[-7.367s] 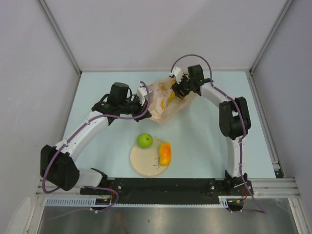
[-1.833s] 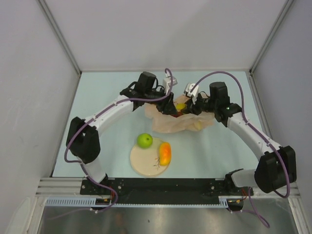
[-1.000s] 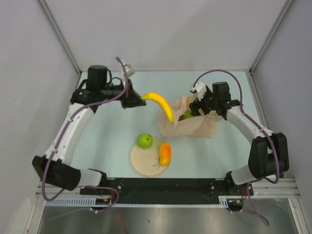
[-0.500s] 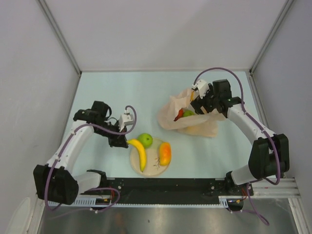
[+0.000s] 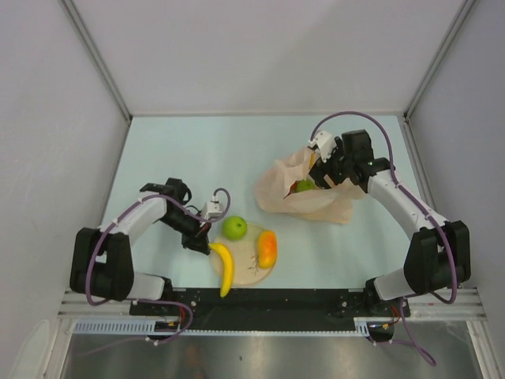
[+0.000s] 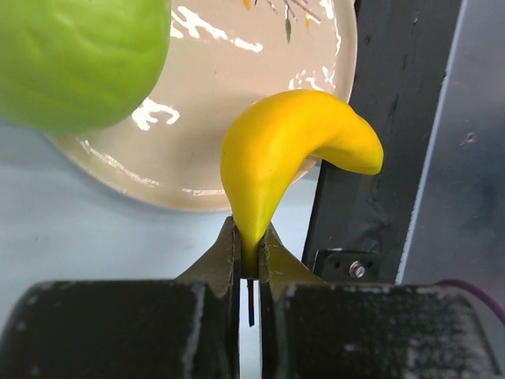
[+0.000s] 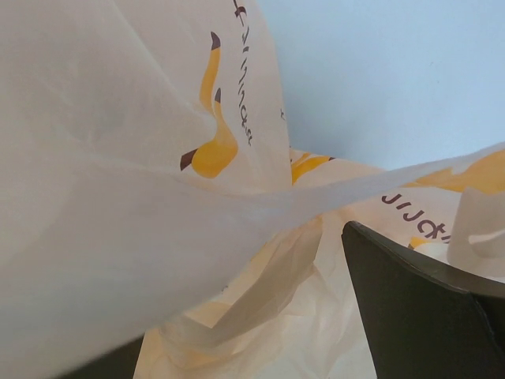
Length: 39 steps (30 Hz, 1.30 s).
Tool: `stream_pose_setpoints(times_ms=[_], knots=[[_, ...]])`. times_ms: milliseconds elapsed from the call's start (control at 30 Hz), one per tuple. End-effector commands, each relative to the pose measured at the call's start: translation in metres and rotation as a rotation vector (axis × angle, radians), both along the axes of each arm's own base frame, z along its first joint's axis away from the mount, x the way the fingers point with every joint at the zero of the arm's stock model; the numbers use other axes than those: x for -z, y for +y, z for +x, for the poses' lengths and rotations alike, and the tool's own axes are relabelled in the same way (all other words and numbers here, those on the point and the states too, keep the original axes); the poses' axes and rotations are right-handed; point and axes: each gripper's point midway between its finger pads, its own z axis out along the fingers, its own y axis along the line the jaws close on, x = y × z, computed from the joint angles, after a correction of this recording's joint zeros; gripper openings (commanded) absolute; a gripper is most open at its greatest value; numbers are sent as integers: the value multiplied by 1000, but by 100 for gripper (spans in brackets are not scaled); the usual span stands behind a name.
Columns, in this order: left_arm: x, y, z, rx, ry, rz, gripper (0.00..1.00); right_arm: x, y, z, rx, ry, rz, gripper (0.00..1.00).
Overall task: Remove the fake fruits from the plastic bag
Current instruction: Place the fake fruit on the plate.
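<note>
**Asker:** What is your left gripper doing?

**Me:** My left gripper point(image 5: 208, 243) point(image 6: 248, 254) is clenched on the thin stem end of the curved yellow plastic banana point(image 5: 224, 270) point(image 6: 288, 150). The jaws are nearly together and pinch it from both sides.

**Asker:** Where does that put the banana?

**Me:** It is over the near-left rim of the round beige plate point(image 5: 243, 272) point(image 6: 237, 79). Its free tip is past the rim, above the black rail point(image 5: 316, 298) point(image 6: 379, 181) at the near edge. I cannot tell whether it touches the plate. A glossy green apple point(image 5: 233, 228) point(image 6: 79, 59) sits at the plate's far rim, just beside my left gripper. An orange-yellow mango point(image 5: 268, 248) lies on the plate's right side.

**Asker:** And your right?

**Me:** My right gripper point(image 5: 318, 167) is spread wide at the mouth of the thin peach-pink plastic bag point(image 5: 316, 207) point(image 7: 118, 205), to the far right of the plate. Bag film fills the space between my fingers point(image 7: 418, 308), and I cannot tell whether they pin any of it. A second green fruit point(image 5: 304, 185) shows in the opening.

**Asker:** How much room is there?

**Me:** The pale blue surface point(image 5: 173, 150) stretches bare to the far left, and there is a bare strip between plate and bag. The rail hems in the near side.
</note>
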Motion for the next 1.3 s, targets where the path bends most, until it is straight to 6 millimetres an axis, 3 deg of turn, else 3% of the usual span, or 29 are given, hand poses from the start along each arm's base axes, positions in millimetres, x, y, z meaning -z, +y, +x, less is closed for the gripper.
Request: stream_pose_setpoints(times_ms=[0, 200, 333, 567, 833, 967, 1267], knots=[[-9, -26, 11, 42, 26, -139, 0, -26, 3, -3, -3, -39, 30, 100], [-7, -34, 17, 29, 51, -153, 0, -23, 3, -6, -5, -24, 31, 100], [-5, -44, 24, 8, 39, -186, 5, -20, 4, -6, -13, -18, 32, 100], [-6, -63, 13, 81, 37, -161, 11, -19, 2, -11, -17, -15, 31, 100], [-29, -74, 54, 36, -216, -92, 2, -11, 2, -21, -24, 5, 46, 100], [-44, -78, 65, 123, -299, -41, 4, -9, 3, -24, -28, 10, 53, 100], [-38, -80, 57, 352, -346, 90, 18, -7, 2, -28, -28, 9, 64, 100]])
